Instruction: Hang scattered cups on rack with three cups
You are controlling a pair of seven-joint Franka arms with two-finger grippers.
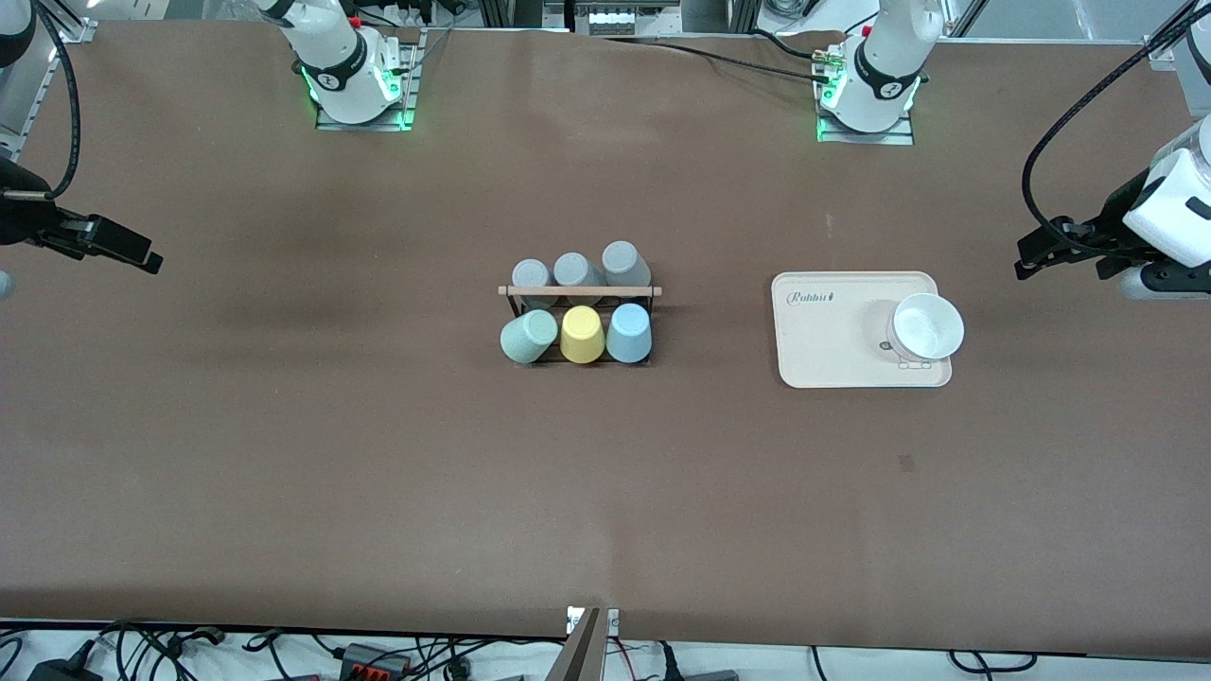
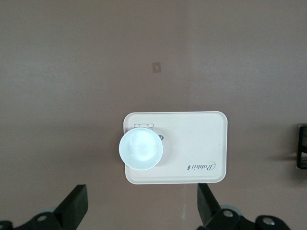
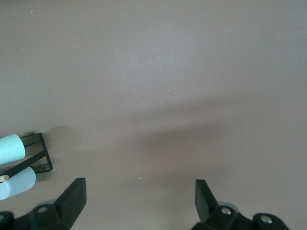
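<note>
Both arms are drawn well back to the ends of the bench (image 1: 378,492) and wait there, high above it. The left hand (image 1: 1060,253) hangs over the bare surface at its own end, its black fingers (image 2: 74,211) spread wide and released, gripping nothing; its wrist view looks straight down on a cream tray (image 1: 833,350). The right hand (image 1: 118,248) hangs over the bare brown surface at the other end, fingers (image 3: 72,199) likewise spread apart and empty. The rack (image 1: 579,295) stands in the middle of the bench, a black wire frame with a light wooden rod across its top. All six cups sit on it, mouth down, in two rows of three. In the row nearer the front camera, the sage green cup (image 1: 528,337) is toward the right arm's end, the yellow cup (image 1: 582,334) is in the middle, and the light blue cup (image 1: 629,333) is toward the left arm's end; the three grey cups (image 1: 577,272) fill the row farther from the camera. The tray lies well apart from the rack, toward the left arm's end, and carries a white bowl (image 1: 925,327) at its outer end. Cursive writing on the tray (image 1: 812,298) appears to read "Rabbit"; a small printed figure beside the bowl is too small to make out.
</note>
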